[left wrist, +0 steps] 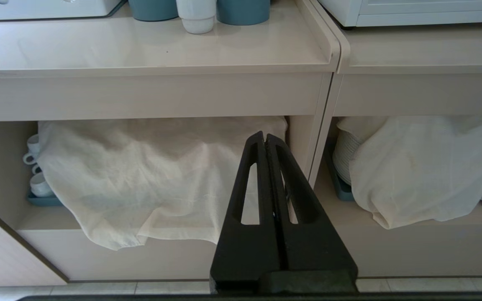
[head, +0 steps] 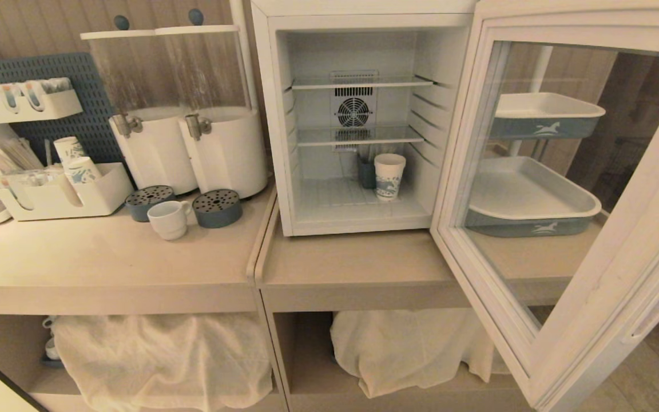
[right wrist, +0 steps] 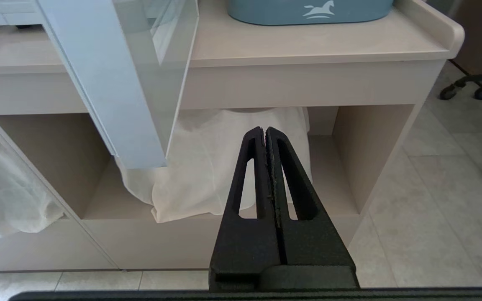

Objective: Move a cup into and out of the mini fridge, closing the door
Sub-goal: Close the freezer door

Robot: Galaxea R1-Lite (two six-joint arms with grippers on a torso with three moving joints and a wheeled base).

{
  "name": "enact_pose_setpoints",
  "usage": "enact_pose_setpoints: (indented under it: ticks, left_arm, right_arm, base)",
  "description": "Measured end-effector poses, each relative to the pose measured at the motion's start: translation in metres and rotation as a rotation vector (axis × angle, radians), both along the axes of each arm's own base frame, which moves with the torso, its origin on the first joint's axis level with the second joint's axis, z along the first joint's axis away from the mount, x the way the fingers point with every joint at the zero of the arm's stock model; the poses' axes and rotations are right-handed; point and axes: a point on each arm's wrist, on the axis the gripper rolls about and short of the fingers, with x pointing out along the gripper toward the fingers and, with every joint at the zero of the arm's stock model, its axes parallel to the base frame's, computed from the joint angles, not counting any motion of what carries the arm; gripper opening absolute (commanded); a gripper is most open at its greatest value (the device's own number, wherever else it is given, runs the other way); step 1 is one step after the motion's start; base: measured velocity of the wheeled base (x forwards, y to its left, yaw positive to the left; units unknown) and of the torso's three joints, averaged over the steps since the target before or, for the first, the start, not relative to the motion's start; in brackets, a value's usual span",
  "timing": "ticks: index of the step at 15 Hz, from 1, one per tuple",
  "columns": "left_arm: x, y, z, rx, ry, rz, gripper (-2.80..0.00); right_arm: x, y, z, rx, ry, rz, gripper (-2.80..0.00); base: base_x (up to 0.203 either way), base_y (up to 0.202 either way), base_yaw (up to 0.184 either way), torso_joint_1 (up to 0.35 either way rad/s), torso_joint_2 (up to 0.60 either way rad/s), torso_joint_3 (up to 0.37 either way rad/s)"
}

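Standing swung wide at 3 o'clock of the mini fridge (head: pixel 358 131), the door (head: pixel 564 189) leaves access for the cup (head: pixel 168 219) at 9 o'clock, while the left gripper (left wrist: pixel 265 136) and right gripper (right wrist: pixel 265 130) hang low, clamped on nothing.

left gripper (left wrist: pixel 265 136): closed, level | right gripper (right wrist: pixel 265 130): closed, level

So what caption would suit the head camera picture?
Mini fridge with its door swung open, a paper cup inside; the white cup waits on the counter.
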Motion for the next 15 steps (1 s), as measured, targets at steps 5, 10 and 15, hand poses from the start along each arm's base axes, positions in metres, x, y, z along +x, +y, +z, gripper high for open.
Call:
enact_pose_setpoints:
  ticks: [5,10,15]
  left_arm:
    - [0.0000,0.0000,0.0000,-0.001,0.000,0.000,-2.80]
    - [0.0000,0.0000,0.0000,-0.001,0.000,0.000,-2.80]
    - [0.0000,0.0000,0.0000,-0.001,0.000,0.000,-2.80]
  right_arm:
    - [0.0000,-0.0001,0.0001,0.033,0.000,-0.007,-2.80]
    - [0.0000,-0.0001,0.0004,0.040,-0.002,-0.008,-2.80]
    - [-0.0003,-0.0001,0.0008,0.048,-0.020,-0.011,-2.80]
  base:
    - [0.000,0.000,0.000,0.000,0.00,0.000]
    - [0.000,0.000,0.000,0.000,0.00,0.000]
    - [0.000,0.000,0.000,0.000,0.00,0.000]
